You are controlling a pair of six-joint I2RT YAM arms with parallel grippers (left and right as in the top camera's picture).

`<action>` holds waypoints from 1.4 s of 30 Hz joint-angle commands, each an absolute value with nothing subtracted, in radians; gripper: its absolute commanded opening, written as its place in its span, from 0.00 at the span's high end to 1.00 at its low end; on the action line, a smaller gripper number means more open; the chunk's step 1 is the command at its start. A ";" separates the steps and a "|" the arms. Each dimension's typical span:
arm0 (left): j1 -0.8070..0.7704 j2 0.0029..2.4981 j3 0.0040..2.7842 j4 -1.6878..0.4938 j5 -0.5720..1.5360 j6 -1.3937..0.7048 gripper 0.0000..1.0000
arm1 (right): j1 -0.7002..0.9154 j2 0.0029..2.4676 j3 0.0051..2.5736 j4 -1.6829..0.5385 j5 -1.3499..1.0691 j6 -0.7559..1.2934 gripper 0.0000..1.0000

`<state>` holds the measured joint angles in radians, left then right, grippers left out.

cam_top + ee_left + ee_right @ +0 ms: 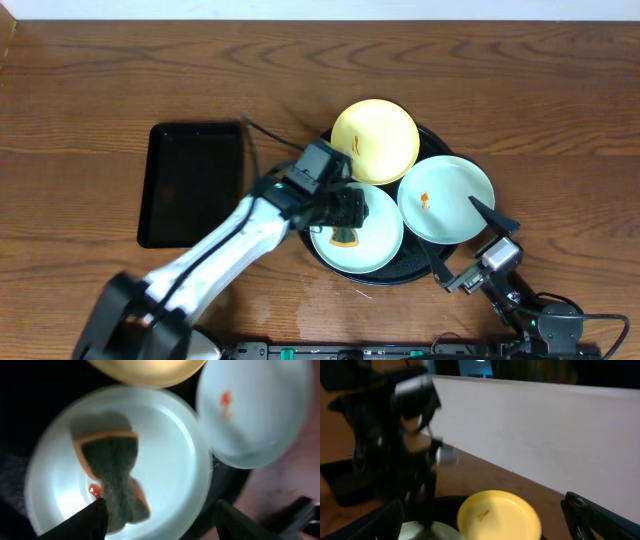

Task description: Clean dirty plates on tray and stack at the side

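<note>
The round black tray [385,278] sits right of the tabletop's [100,80] middle, somewhat toward the robot's edge, and carries all three plates with their rims crowded together. The yellow plate [385,130] is on the tray's far side, a mint plate [455,205] on its right side, and a second mint plate [380,240] on its near-left side. The yellow plate and the right mint plate each show a small orange smear. On the near-left plate a green sponge [112,470] with an orange edge lies flat, an orange-red smear [94,491] just beside it. The left gripper [161,507] hangs over this plate with its fingers spread wide. One fingertip [97,510] is at the sponge's end, and whether they touch cannot be told. The right gripper [472,242] is at the tray's near-right rim, jaws wide with nothing between them. A rectangular black tray [190,185] lies toward the tabletop's left edge, apart from the round one.
</note>
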<state>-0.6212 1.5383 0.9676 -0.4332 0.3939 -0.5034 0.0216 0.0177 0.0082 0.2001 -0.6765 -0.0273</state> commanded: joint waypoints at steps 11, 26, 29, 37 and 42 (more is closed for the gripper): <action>-0.051 1.112 1.010 -0.805 0.250 -0.479 0.31 | 0.015 0.687 0.804 -0.477 -0.846 -0.268 0.01; 0.086 1.090 1.000 -0.901 0.249 -0.479 0.24 | 0.343 1.214 1.102 -0.604 -0.226 0.183 0.32; 0.086 1.090 1.000 -0.900 0.249 -0.479 0.23 | 0.441 1.346 1.224 -0.722 -0.156 0.197 0.14; 0.086 1.090 1.000 -0.908 0.249 -0.479 0.23 | 0.568 1.626 1.408 -0.789 -0.162 0.209 0.01; 0.086 1.090 0.999 -0.916 0.249 -0.479 0.23 | 0.592 1.725 1.407 -0.783 -0.033 0.268 0.37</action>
